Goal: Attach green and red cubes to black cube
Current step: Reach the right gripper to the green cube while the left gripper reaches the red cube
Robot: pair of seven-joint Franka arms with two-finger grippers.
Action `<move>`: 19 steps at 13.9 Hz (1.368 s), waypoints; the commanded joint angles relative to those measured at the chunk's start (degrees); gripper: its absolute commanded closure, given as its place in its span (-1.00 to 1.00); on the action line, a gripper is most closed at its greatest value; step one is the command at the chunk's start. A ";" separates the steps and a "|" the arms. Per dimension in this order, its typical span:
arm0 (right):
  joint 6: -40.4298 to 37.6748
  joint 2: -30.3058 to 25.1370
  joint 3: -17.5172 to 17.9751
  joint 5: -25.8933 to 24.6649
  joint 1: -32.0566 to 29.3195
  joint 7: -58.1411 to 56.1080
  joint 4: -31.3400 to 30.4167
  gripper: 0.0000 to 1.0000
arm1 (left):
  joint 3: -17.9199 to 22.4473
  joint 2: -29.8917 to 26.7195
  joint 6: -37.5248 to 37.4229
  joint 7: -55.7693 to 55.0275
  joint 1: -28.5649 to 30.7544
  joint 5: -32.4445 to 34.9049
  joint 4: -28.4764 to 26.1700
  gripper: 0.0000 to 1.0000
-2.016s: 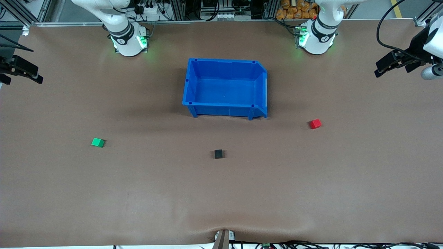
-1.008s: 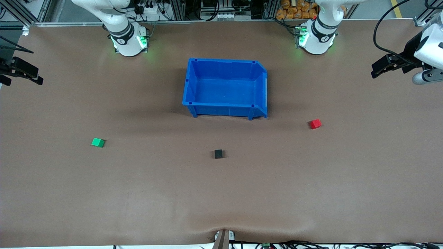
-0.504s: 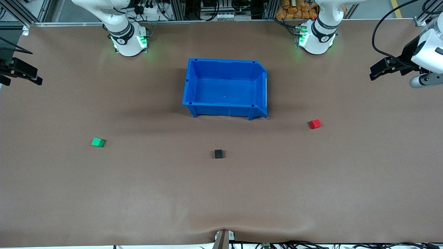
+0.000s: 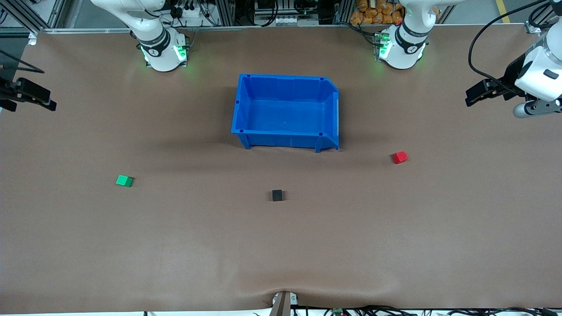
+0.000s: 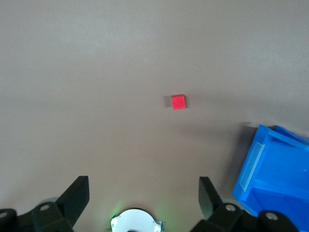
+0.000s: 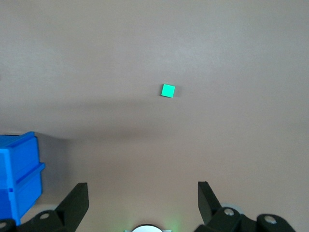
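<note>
A: Reading across the front view, what lies where, and what may fail?

B: The right gripper [image 4: 46, 104] hangs over the right arm's end of the table [image 4: 281, 254], jaws spread and empty. The green cube [image 4: 124, 181], black cube [image 4: 277, 195] and red cube [image 4: 400, 157] lie well apart, all nearer the camera than the blue bin [image 4: 285, 112]. The left gripper [image 4: 470, 98], likewise spread and empty, is over the left arm's end. Such tiny cubes may skid or tilt if a finger lands off-centre, and two converging arms may collide at the black cube.

A: And against the earlier frames?

B: The left gripper has edged toward the red cube; the right has barely shifted; the cubes are unmoved.
</note>
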 commanded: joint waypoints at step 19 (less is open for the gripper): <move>28.05 39.72 0.79 3.11 -4.65 6.49 -0.54 -1.00 | -0.46 12.51 35.06 -4.02 -1.25 0.45 -21.61 -1.00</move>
